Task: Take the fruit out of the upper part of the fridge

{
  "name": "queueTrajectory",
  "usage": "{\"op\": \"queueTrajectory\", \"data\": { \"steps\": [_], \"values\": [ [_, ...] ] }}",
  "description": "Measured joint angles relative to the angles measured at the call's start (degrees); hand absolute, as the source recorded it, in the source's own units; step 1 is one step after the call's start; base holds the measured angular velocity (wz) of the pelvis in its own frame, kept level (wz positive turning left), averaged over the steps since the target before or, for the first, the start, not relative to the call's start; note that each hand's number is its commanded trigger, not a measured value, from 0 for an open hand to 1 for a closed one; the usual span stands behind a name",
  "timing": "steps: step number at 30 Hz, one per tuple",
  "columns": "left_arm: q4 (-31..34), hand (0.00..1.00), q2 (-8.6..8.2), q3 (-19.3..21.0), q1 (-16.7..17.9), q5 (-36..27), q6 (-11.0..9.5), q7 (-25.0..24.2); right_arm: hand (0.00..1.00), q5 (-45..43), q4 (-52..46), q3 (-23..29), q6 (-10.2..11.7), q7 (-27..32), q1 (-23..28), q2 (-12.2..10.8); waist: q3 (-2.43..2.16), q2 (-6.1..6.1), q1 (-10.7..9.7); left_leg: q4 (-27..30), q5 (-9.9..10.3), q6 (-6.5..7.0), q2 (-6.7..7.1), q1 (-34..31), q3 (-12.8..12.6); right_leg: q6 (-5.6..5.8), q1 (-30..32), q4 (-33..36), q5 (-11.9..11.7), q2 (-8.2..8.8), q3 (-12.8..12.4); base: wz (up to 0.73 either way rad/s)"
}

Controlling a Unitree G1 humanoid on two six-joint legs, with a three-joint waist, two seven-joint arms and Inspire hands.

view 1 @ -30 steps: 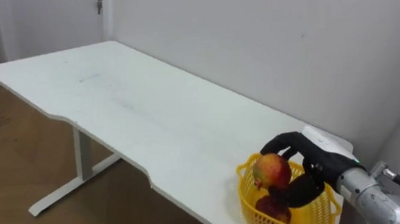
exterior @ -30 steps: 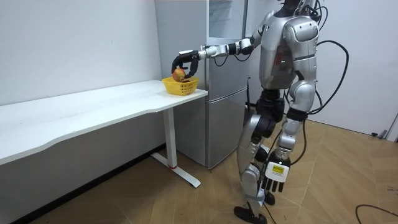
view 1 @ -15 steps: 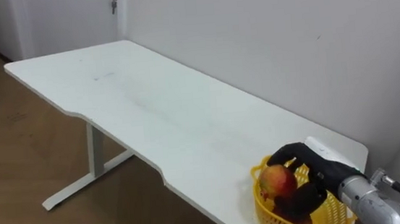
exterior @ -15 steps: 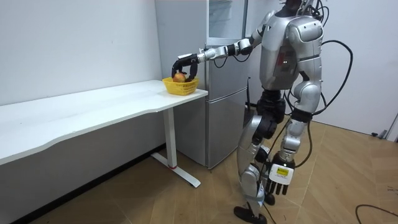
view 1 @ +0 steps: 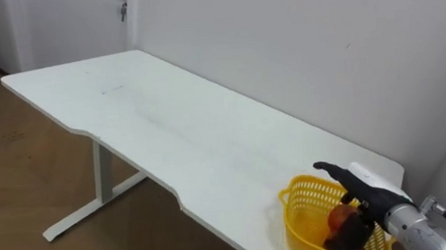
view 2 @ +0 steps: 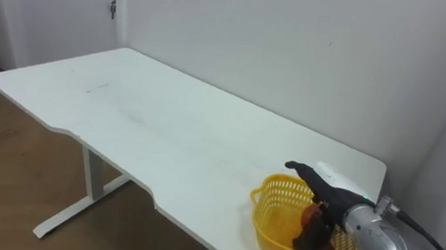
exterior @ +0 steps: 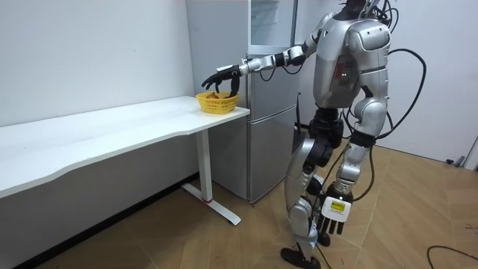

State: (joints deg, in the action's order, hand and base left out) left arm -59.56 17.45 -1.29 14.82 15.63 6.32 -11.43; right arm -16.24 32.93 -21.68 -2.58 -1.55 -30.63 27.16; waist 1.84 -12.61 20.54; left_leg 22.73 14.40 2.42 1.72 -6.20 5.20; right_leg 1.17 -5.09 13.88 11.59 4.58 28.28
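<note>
Yellow plastic basket [view 1: 305, 213]: openwork wall, upright on the white desk [view 1: 166, 126]. It sits at the desk's end corner, close to both the front edge and the short end edge.

Fruit [view 1: 342, 216]: red-orange and round, the item fetched. It lies inside the basket against the wall on my side, with a darker red piece beneath it. I cannot tell what kind of fruit either one is.

My right hand [view 1: 357, 201]: over the basket's rim on my side, fingers spread wide and holding nothing. One finger points out across the basket's mouth and the thumb hangs down by the fruit. In the room view this hand [exterior: 222, 74] sits at the end of my outstretched arm, just above the basket [exterior: 217, 102].

My left hand [exterior: 334, 214]: hangs beside my leg, well away from the desk, fingers loose and holding nothing.

Desk top: bare from the basket to its far end. The back edge lies along the white wall [view 1: 297, 46], and the front edge curves inward partway along. White legs [view 1: 73, 215] stand on a wooden floor [view 1: 18, 191], which is open all along the desk's front.

Grey fridge [exterior: 263, 112]: stands just beside the desk's basket end. I stand on the floor in front of it, with my right arm reaching past its front.
</note>
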Motion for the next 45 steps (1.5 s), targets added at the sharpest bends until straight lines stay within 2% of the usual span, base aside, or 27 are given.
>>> {"op": "queueTrajectory", "data": {
  "steps": [10, 11, 13, 17, 21, 24, 26, 29, 33, 34, 35, 38, 41, 45],
  "values": [
    [-0.1, 0.0, -0.11, 0.08, 0.05, 0.23, -0.13, -0.46, 0.0, 0.2, -0.18, 0.5, 0.42, 0.0, 0.0, 0.01, -0.58, 1.65, -0.28, -0.22, 0.03, 0.05, 0.07, 1.01, -0.05, 0.08, -0.88, 0.07, 0.05, 0.22, -0.3, 0.0],
    [-0.12, 0.0, -0.15, 0.04, 0.05, 0.24, -0.14, -0.46, 0.0, 0.2, -0.26, 0.52, 0.65, 0.0, 0.0, 0.01, -0.7, 1.61, -0.3, -0.32, 0.02, 0.05, 0.07, 1.22, -0.09, 0.15, -0.89, 0.32, 0.09, 0.32, -0.38, -0.04],
    [-0.2, 0.0, -0.23, 0.03, 0.28, 0.25, -0.13, -0.47, 0.0, 0.21, -0.3, 0.52, 0.76, 0.0, 0.0, 0.0, -0.64, 1.86, -0.3, -0.61, -0.02, 0.1, 0.05, 1.87, -0.2, 0.24, -0.96, 1.12, 0.15, 0.47, -0.8, -0.06],
    [-0.04, 0.0, -0.23, 0.03, 1.22, 0.26, -0.12, -0.36, 0.0, 0.58, -0.61, 0.92, 1.34, 0.21, 0.0, 0.01, -0.93, 1.83, -0.96, -0.98, -0.13, 0.18, 0.11, 2.15, -0.3, 0.28, -0.96, 1.18, 0.18, 0.57, -1.1, -0.01],
    [0.21, 0.0, -0.24, 0.03, 1.72, 0.26, -0.12, 0.06, 0.0, 2.54, -1.89, 1.09, 1.41, 0.94, 0.0, 0.02, -0.86, 1.94, -1.69, -1.05, -0.12, 0.19, 0.07, 2.44, -0.61, 0.29, -0.91, 1.22, 0.18, 0.56, -1.51, -0.04],
    [0.63, 0.0, -0.24, 0.21, 2.01, 0.24, -0.12, 0.17, 0.0, 5.77, -5.49, 2.65, 1.36, 0.94, 0.52, 0.02, -0.74, 2.36, -3.25, -1.02, -0.11, 0.2, 0.06, 2.59, -0.73, 0.32, -0.95, 1.21, 0.2, 0.55, -1.69, -0.02],
    [0.7, 0.0, -0.63, 1.12, 2.66, 0.26, -0.15, 0.78, 0.0, 5.91, -10.17, 5.46, 1.37, 1.04, 1.09, 0.01, -0.68, 2.86, -4.47, -1.19, -0.07, 0.25, 0.02, 2.67, -1.43, 0.48, -0.91, 1.22, 0.31, 0.5, -2.81, -0.12],
    [0.7, 0.0, -1.26, 1.35, 3.73, 0.32, -0.26, 1.18, 0.0, 6.04, -16.72, 9.3, 1.51, 2.64, 2.61, 0.0, -0.86, 3.48, -6.07, -1.27, 0.0, 0.35, 0.01, 2.93, -1.94, 0.49, -0.99, 1.08, 0.31, 0.52, -3.13, -0.09],
    [1.09, 0.0, -2.26, 1.74, 4.0, 0.3, -0.48, 1.51, 0.0, 6.89, -22.83, 11.84, 2.58, 4.56, 4.73, -0.02, -0.73, 4.66, -6.82, -1.44, 0.01, 0.36, -0.11, 4.0, -2.95, 0.48, -1.32, 0.89, 0.31, 0.41, -4.67, -0.15],
    [1.12, 0.0, -2.82, 1.77, 4.22, 0.33, -0.57, 1.77, 0.0, 7.11, -24.51, 11.84, 2.77, 4.77, 5.55, -0.11, -1.03, 5.31, -7.08, -1.87, 0.06, 0.45, -0.2, 4.64, -3.41, 0.48, -1.45, 0.9, 0.31, 0.49, -4.98, -0.22],
    [1.17, 0.0, -3.03, 1.81, 4.31, 0.33, -0.61, 1.7, 0.0, 7.12, -26.04, 11.84, 3.21, 4.79, 6.55, -0.22, -1.12, 5.95, -7.5, -2.16, 0.06, 0.48, -0.19, 5.04, -3.56, 0.49, -1.78, 0.92, 0.31, 0.53, -5.46, -0.19],
    [1.14, 0.0, -3.25, 2.3, 4.9, 0.15, -0.76, 1.77, 0.0, 6.73, -31.65, 11.9, 3.31, 4.85, 10.04, -1.87, -1.71, 6.97, -8.13, -3.23, 0.07, 0.48, -0.52, 6.5, -4.96, 0.54, -1.83, 1.22, 0.35, 0.42, -7.22, -0.27],
    [0.89, 0.0, -3.79, 2.23, 5.04, 0.1, -1.05, 1.93, 0.0, 7.03, -35.2, 11.9, 4.05, 5.6, 11.63, -3.27, -1.55, 7.81, -9.79, -3.81, 0.04, 0.45, -0.61, 7.7, -5.71, 0.57, -2.3, 1.6, 0.36, 0.43, -7.9, -0.16],
    [-0.14, 0.0, -4.31, 2.27, 4.65, -0.05, -1.86, 2.05, 0.0, 7.69, -39.3, 14.24, 4.97, 7.28, 13.02, -6.03, -1.57, 7.98, -11.26, -4.15, 0.04, 0.43, -1.03, 7.99, -7.33, 0.54, -1.75, 1.61, 0.35, 0.25, -9.24, -0.2]
  ]
}}
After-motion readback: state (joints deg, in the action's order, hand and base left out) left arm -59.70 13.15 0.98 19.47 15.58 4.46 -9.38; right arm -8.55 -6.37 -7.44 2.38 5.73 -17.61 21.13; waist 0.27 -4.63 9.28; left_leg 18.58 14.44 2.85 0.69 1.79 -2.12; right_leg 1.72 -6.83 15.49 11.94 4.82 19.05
